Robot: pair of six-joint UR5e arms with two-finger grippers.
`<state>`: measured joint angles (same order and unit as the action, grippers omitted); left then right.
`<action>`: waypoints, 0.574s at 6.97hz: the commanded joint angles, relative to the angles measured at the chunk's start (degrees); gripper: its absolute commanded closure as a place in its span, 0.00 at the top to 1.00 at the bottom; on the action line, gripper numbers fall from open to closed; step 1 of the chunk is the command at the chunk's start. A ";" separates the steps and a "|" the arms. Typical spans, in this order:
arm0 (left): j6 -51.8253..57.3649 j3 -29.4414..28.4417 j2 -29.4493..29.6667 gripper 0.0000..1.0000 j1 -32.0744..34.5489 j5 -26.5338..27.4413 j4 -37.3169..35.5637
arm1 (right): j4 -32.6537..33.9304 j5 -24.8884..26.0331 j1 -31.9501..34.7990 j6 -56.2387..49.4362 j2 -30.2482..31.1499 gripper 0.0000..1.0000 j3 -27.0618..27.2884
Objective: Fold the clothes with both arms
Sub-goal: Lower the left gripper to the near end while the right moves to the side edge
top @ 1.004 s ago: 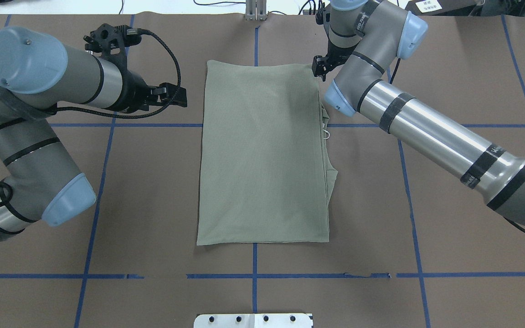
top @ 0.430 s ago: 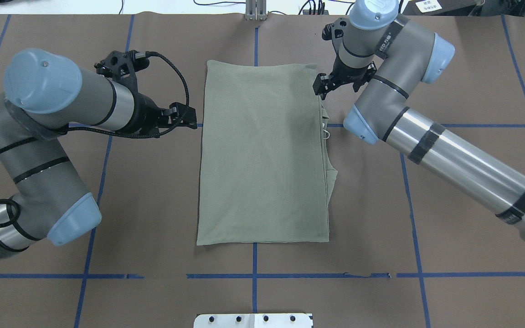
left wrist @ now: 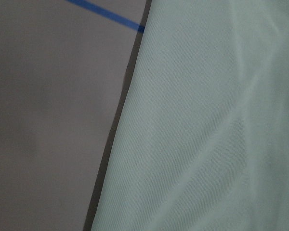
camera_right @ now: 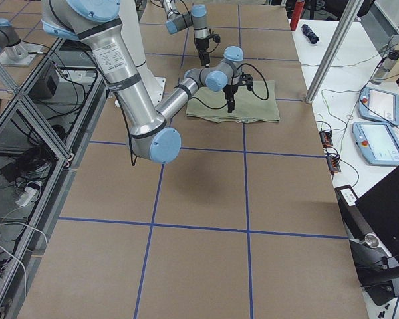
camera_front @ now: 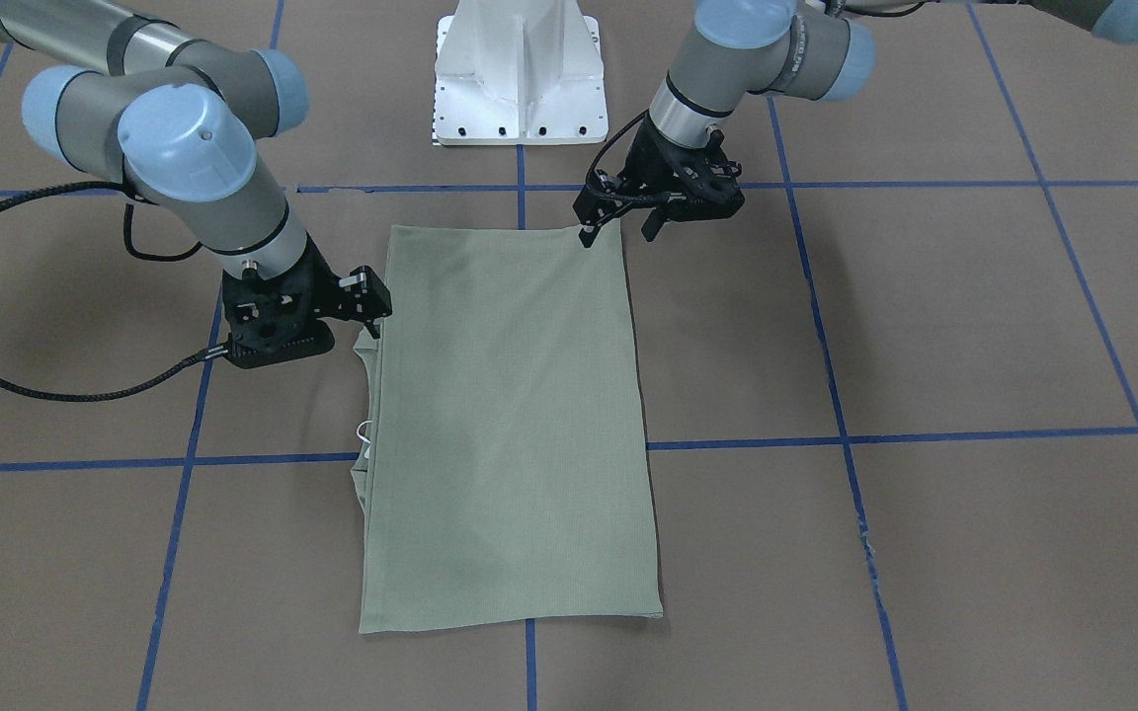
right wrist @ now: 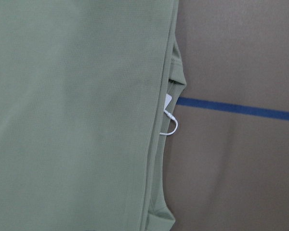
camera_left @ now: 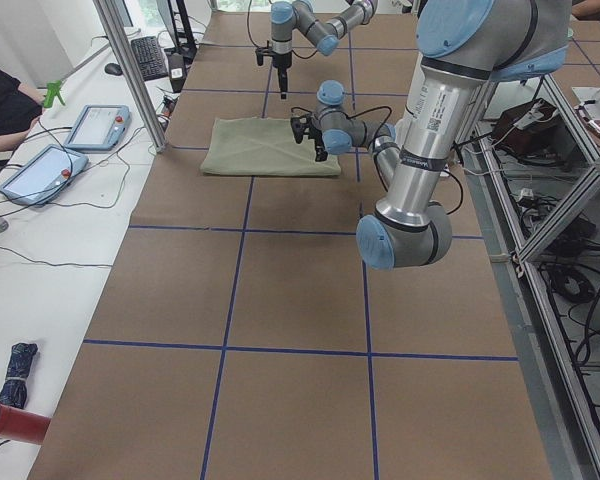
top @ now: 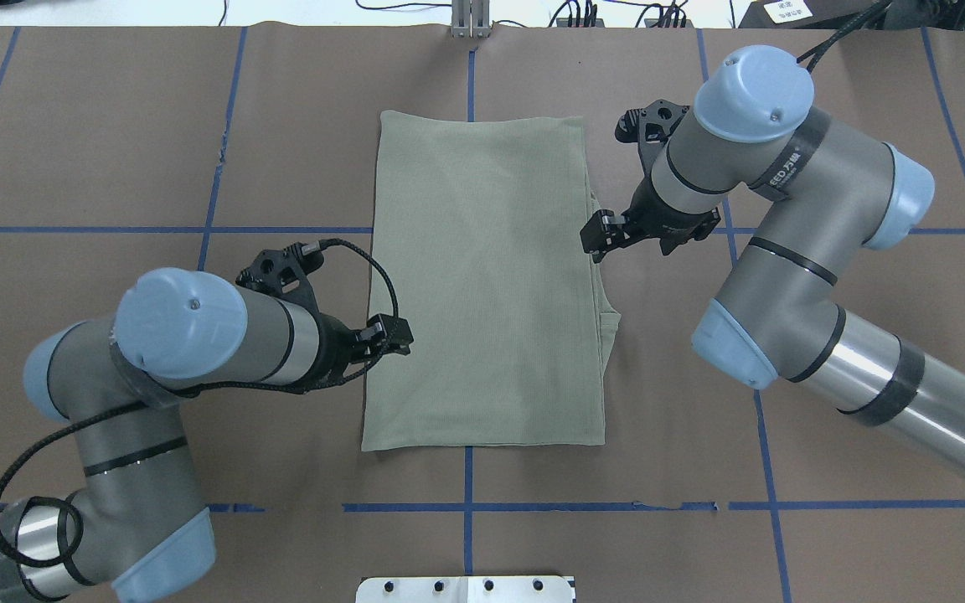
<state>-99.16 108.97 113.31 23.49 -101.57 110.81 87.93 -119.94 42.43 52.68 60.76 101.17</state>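
The clothes are one sage-green shirt (top: 482, 285) folded into a tall flat rectangle in the middle of the brown table (top: 826, 126). In the front-facing view, the shirt (camera_front: 510, 425) has extra layers and a white string loop (camera_front: 364, 432) sticking out along one long edge. My left gripper (top: 399, 335) hovers open over the shirt's left edge, close to the near end. My right gripper (top: 598, 239) hangs open at the right edge about midway along, holding nothing. The right wrist view shows that edge and the string loop (right wrist: 172, 126). The left wrist view shows only cloth (left wrist: 207, 120) and table.
Blue tape lines (top: 467, 507) grid the table. The white base pedestal (camera_front: 520, 74) stands at the robot's side. Beyond the far edge are two teach pendants (camera_left: 98, 127), an aluminium post (camera_left: 130, 70) and a seated person (camera_left: 0, 100).
Both arms have swung toward the robot's side along the shirt's long edges. The left gripper now sits over the left edge; the right has moved from the far corner to mid-edge.
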 commanded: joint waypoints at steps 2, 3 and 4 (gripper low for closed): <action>-6.30 -1.03 -1.16 1.00 -5.64 4.45 -0.24 | -0.48 0.14 -2.79 4.45 1.03 1.00 1.75; -6.31 -3.21 -0.64 1.00 -5.91 4.45 -0.24 | -0.48 0.06 -2.88 4.45 0.85 1.00 1.75; -6.22 -3.50 -0.81 0.99 -6.00 4.45 -0.16 | -0.48 0.06 -2.88 4.45 0.94 1.00 1.58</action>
<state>-105.29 106.55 112.48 17.85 -97.25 110.60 87.49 -119.91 39.69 57.03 61.67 102.89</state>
